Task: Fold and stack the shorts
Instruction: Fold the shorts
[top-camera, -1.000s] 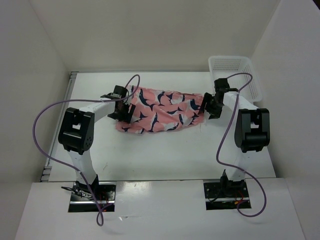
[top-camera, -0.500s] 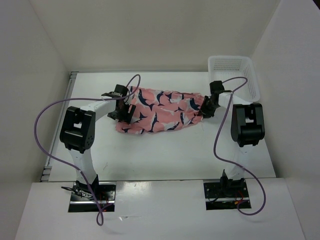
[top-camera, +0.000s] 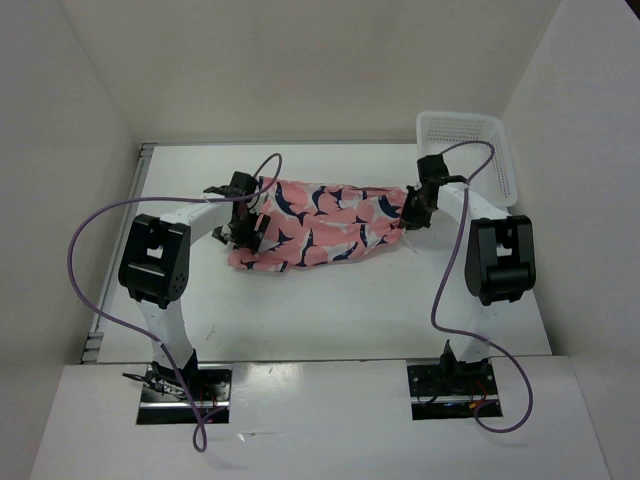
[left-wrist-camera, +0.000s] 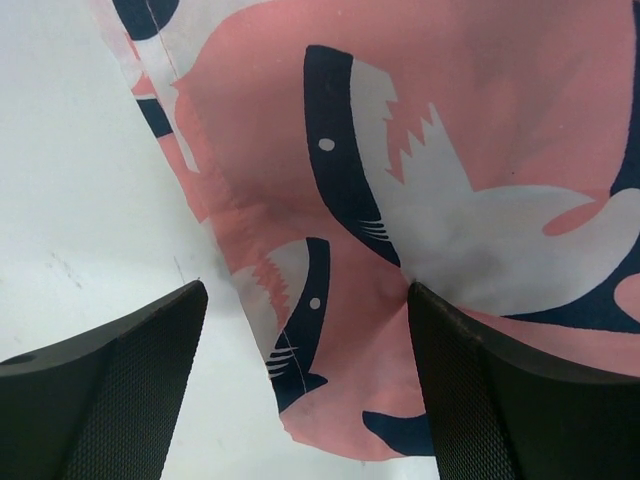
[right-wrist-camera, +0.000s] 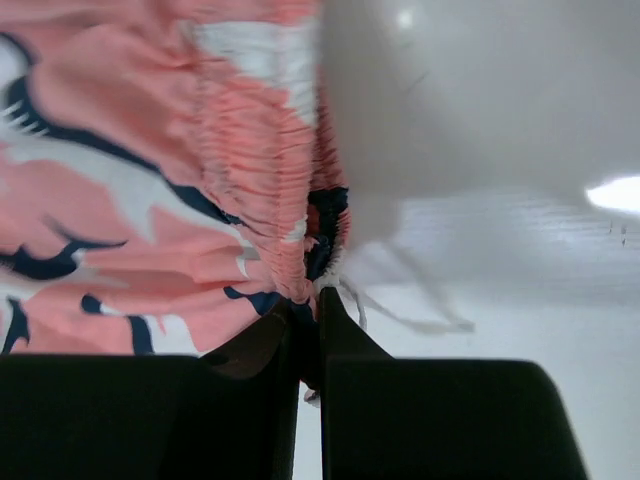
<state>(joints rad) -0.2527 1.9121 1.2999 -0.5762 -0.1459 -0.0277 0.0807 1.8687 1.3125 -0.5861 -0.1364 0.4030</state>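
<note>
Right gripper (right-wrist-camera: 308, 305) is seen pinched shut on the gathered waistband at the right end of the shorts (top-camera: 320, 225), and a white drawstring hangs just beside its fingers. The shorts are laid flat on the table (top-camera: 330, 310), near its middle, and their long axis runs from left to right, so that one end is given to each arm. Left gripper (left-wrist-camera: 305, 300) is held wide open above the left end. The hem edge is seen between its two fingers (left-wrist-camera: 100, 390), one over bare table and the other over the cloth, and nothing is gripped. Whether these fingers touch the surface cannot be told. Both arms are reached forward with the elbows raised and the wrists turned inward, toward each other across the garment. A white mesh basket (top-camera: 505, 160) is placed at the far right corner, just behind the right wrist. The fold is judged as not yet made. The left end should probably be grasped next, since a lift from the right end alone would likely only drag the cloth.
</note>
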